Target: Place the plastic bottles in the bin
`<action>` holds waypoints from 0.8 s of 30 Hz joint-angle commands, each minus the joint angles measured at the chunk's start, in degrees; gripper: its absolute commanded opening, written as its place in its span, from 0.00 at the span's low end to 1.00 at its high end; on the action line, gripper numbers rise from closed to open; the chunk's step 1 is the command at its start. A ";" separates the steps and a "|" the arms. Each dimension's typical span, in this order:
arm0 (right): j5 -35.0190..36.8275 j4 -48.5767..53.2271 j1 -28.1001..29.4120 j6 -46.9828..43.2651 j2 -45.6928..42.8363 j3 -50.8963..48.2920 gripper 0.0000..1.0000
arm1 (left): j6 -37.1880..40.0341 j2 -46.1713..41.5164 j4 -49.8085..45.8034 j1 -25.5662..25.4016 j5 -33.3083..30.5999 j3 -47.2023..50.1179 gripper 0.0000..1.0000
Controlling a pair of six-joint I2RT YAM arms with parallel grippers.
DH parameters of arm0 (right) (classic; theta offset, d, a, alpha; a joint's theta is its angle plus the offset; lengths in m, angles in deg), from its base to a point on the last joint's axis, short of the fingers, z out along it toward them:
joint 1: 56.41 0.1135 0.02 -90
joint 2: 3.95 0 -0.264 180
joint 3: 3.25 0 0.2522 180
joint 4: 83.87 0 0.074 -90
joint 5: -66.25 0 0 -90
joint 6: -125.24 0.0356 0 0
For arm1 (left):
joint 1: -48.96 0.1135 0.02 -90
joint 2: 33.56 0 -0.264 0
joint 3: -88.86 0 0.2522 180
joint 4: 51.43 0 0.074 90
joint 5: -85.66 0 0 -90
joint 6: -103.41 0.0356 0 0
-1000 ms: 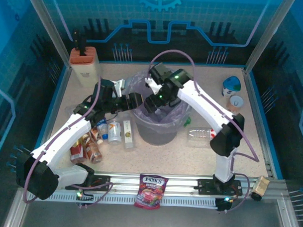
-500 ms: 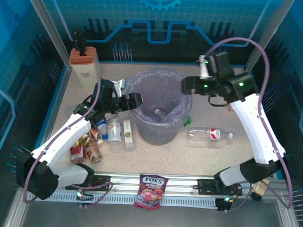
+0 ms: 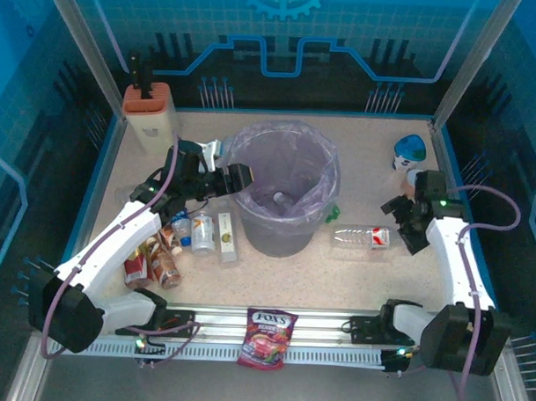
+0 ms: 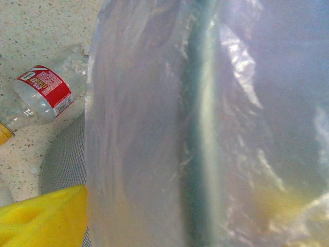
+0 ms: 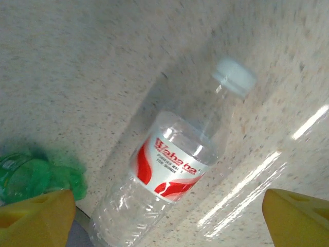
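The bin [image 3: 267,240], grey and lined with a purplish bag, stands near the middle of the table [image 3: 353,283]. A small pale object [image 3: 277,199] lies at its bottom; what it is cannot be told.

The left gripper [image 3: 238,177] sits at the bin's left rim. In the left wrist view, 1 yellow finger [image 4: 41,216] shows outside the bin wall, clear of the liner. A yellow tint shows through the liner on the other side of the rim, so the fingers stand apart astride the rim rather than pinched on it. That view also shows a red-labelled bottle [image 4: 41,95], clear, lying on the table beside the bin.

The right gripper [image 3: 399,224] hangs over the right part of the table, at the cap end of the Wahaha bottle [image 3: 359,236]. In the right wrist view its 2 yellow fingertips [image 5: 36,216] are spread wide and empty. The clear bottle lies on its side on the table below and between them, its white cap [image 5: 234,77] toward the top of that view. A crumpled green plastic item [image 5: 31,177] lies just beside the bottle's base, near the bin's right wall.

Left of the bin, 2 clear bottles [image 3: 202,233] lie side by side, and brown and red bottles [image 3: 160,265] lie by the left arm, all on the table outside the bin.

A beige block [image 3: 149,117] stands in the far-left corner, cups [image 3: 411,153] stand at the far right, and a FOX'S bag [image 3: 268,334] lies at the near edge.
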 commanded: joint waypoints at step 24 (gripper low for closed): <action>-4.06 -27.75 1.70 23.24 14.43 -14.63 0.84 | 0.92 1.94 -2.48 -0.63 -1.92 -1.13 0.78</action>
